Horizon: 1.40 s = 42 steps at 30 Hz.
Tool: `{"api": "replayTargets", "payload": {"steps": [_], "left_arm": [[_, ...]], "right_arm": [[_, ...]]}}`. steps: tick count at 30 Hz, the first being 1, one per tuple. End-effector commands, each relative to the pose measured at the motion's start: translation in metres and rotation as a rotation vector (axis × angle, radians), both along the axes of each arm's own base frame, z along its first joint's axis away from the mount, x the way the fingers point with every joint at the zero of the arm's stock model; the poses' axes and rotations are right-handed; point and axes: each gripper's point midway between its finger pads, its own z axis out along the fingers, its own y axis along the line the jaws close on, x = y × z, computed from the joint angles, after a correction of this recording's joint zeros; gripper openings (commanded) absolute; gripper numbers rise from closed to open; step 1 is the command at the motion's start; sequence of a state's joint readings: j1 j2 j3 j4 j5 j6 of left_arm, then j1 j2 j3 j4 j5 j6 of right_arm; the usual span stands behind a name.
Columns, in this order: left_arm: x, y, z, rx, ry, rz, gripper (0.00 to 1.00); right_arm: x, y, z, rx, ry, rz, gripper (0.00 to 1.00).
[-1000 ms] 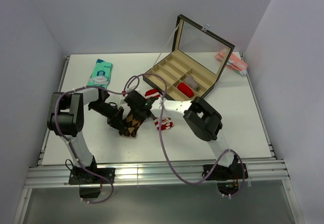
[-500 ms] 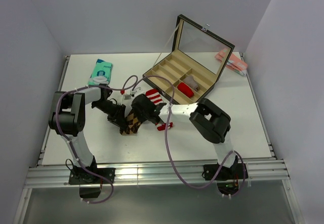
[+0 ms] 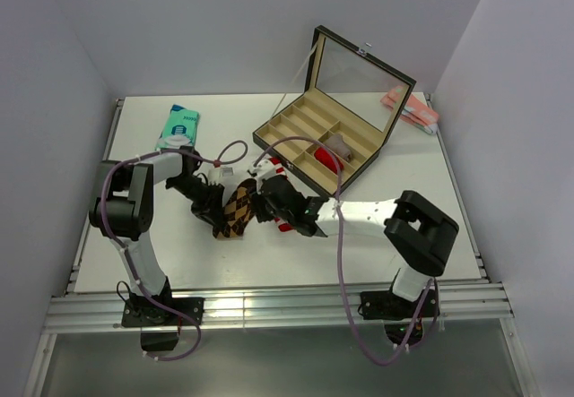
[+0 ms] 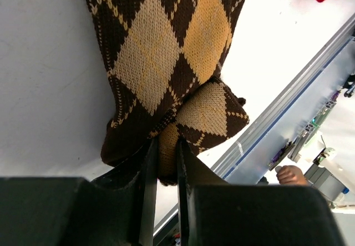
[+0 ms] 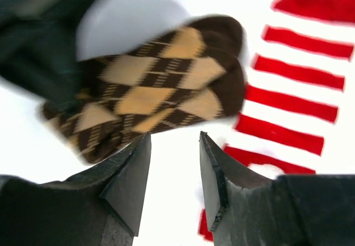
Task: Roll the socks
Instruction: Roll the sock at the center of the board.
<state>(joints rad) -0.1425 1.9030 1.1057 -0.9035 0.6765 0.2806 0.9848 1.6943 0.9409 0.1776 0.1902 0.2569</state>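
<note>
Socks lie mid-tabletop (image 3: pixel 404 236): the argyle sock (image 3: pixel 235 211), brown with tan diamonds, and the striped sock (image 5: pixel 294 107), red and white, just to its right. We see the argyle sock's long axis running near-left to far-right, with one end doubled over. The left claw (image 4: pixel 165 146) is almost closed, pinching that doubled end. The right claw (image 5: pixel 175 146) hovers over both socks with its jaws apart, gripping nothing. Farther right, the open compartment box (image 3: pixel 296 137) holds a red roll (image 3: pixel 326 156) and a grey item (image 3: pixel 338 141).
</note>
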Motion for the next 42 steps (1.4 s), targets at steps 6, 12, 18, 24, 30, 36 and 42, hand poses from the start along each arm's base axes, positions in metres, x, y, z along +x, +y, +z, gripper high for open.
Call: {"api": "replayTargets", "payload": {"steps": [6, 12, 18, 24, 30, 36, 42], "left_arm": [[0.035, 0.028, -0.043, 0.233, -0.131, -0.070, 0.00], [0.037, 0.029, -0.044, 0.258, -0.106, -0.095, 0.00], [0.036, 0.025, -0.043, 0.261, -0.097, -0.118, 0.00], [0.036, 0.020, -0.043, 0.257, -0.087, -0.136, 0.00], [0.036, 0.015, -0.039, 0.234, -0.080, -0.143, 0.02], [0.030, 0.012, -0.037, 0.202, -0.061, -0.158, 0.15], [0.031, 0.005, -0.025, 0.138, -0.083, -0.148, 0.29]], "right_arm": [[-0.071, 0.066, 0.024, -0.029, -0.164, 0.364, 0.52], [-0.075, 0.083, 0.009, -0.181, -0.224, 0.407, 0.54], [-0.072, 0.091, -0.013, -0.320, -0.261, 0.432, 0.55], [-0.065, 0.088, -0.032, -0.427, -0.280, 0.430, 0.55], [-0.058, 0.087, -0.053, -0.467, -0.291, 0.405, 0.54], [-0.054, 0.082, -0.070, -0.451, -0.279, 0.353, 0.40], [-0.058, 0.079, -0.063, -0.258, -0.159, 0.340, 0.14]]}}
